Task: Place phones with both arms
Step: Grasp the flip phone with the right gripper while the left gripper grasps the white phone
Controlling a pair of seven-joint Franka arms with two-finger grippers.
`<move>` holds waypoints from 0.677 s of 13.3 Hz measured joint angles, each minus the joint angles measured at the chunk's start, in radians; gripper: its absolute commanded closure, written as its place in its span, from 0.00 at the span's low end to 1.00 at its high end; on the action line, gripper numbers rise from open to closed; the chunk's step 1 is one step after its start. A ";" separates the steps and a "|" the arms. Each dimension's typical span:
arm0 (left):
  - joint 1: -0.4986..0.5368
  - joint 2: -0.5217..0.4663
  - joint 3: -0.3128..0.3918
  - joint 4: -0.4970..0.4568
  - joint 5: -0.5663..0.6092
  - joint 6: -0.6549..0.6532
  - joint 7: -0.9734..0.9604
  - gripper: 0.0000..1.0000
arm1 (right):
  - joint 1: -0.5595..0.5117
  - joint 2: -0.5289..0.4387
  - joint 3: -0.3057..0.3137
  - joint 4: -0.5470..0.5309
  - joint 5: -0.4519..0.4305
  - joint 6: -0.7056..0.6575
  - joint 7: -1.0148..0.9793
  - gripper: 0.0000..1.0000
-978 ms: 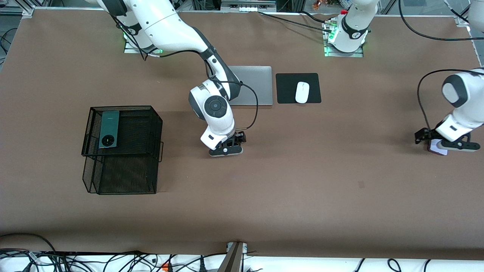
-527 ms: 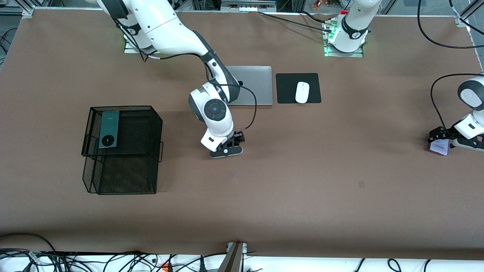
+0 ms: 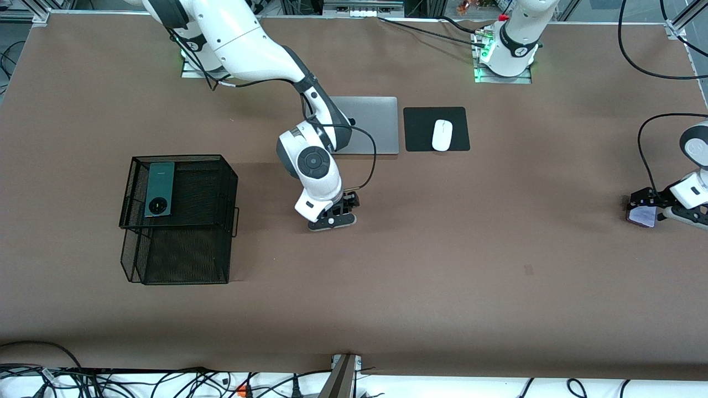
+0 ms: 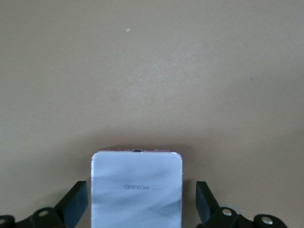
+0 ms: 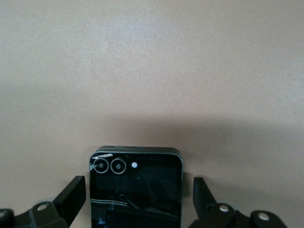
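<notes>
A pale lilac-white phone [image 4: 137, 190] lies on the brown table near the left arm's end [image 3: 641, 216]. My left gripper [image 4: 141, 197] is low over it, open, with a finger on each side and a gap to each edge; the front view shows that left gripper [image 3: 646, 210] at the frame's edge. A black phone [image 5: 136, 190] with two camera rings lies mid-table between the open fingers of my right gripper [image 5: 138, 192], untouched. In the front view the right gripper [image 3: 332, 218] hides it. The dark-green phone [image 3: 159, 189] rests on top of a black mesh basket [image 3: 221, 188].
A silver laptop [image 3: 370, 124] lies closed beside the right arm's forearm. Next to it, a white mouse [image 3: 442, 135] sits on a black pad [image 3: 420, 130]. The mesh basket stands toward the right arm's end. Cables run along the table edge nearest the camera.
The left arm's upper links have swung outward past the table's end while its gripper stayed over the lilac phone. The right arm has barely shifted.
</notes>
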 measured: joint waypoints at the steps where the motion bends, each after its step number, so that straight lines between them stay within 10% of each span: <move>1: 0.000 0.008 0.000 0.006 0.000 0.000 0.005 0.00 | 0.000 0.001 0.001 0.000 0.000 0.000 0.000 0.00; 6: -0.004 0.031 -0.002 0.026 0.000 0.000 0.047 0.00 | 0.001 0.009 0.006 -0.003 0.001 0.000 0.000 0.02; 9: -0.004 0.039 0.001 0.033 0.002 0.000 0.071 0.08 | 0.001 0.009 0.005 -0.002 -0.001 0.000 -0.004 0.30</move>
